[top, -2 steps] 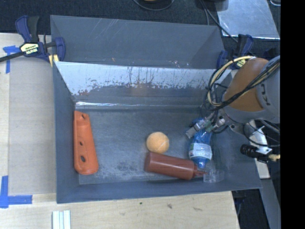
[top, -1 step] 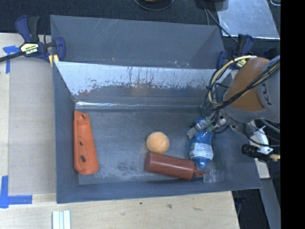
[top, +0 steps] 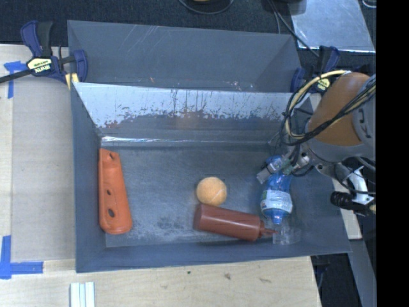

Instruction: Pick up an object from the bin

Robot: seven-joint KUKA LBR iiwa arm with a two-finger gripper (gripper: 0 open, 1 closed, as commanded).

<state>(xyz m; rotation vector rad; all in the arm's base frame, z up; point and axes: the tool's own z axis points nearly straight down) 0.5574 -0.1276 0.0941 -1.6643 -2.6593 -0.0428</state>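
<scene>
you'll find the small clear plastic bottle (top: 276,202) with the blue and white label at the right end of the bin floor, lying roughly lengthwise toward the front wall. the pincer (top: 282,167) sits right at its far end, close enough to look like contact, but you cannot tell from this angle whether it stands wide, narrow or closed on anything; grey metal parts and the bottle's blue overlap there. the bottle's near end is clear and hard to make out against the grey.

a dark red-brown cylinder (top: 227,222) lies on its side along the front, its right end touching or just beside the bottle. an orange ball (top: 211,190) rests just behind that cylinder. well apart, at the left end, lies a long orange-red block (top: 112,194) with two small holes in its top face.

the grey metal bin (top: 192,107) has a scuffed floor and streaky marks along its sloping back wall. the arm's orange cover (top: 339,110) and looped cables (top: 300,101) hang over the right wall, cut off at the edge. the bin stands on a pale bench (top: 38,171), with dark ground (top: 128,2) behind it.
</scene>
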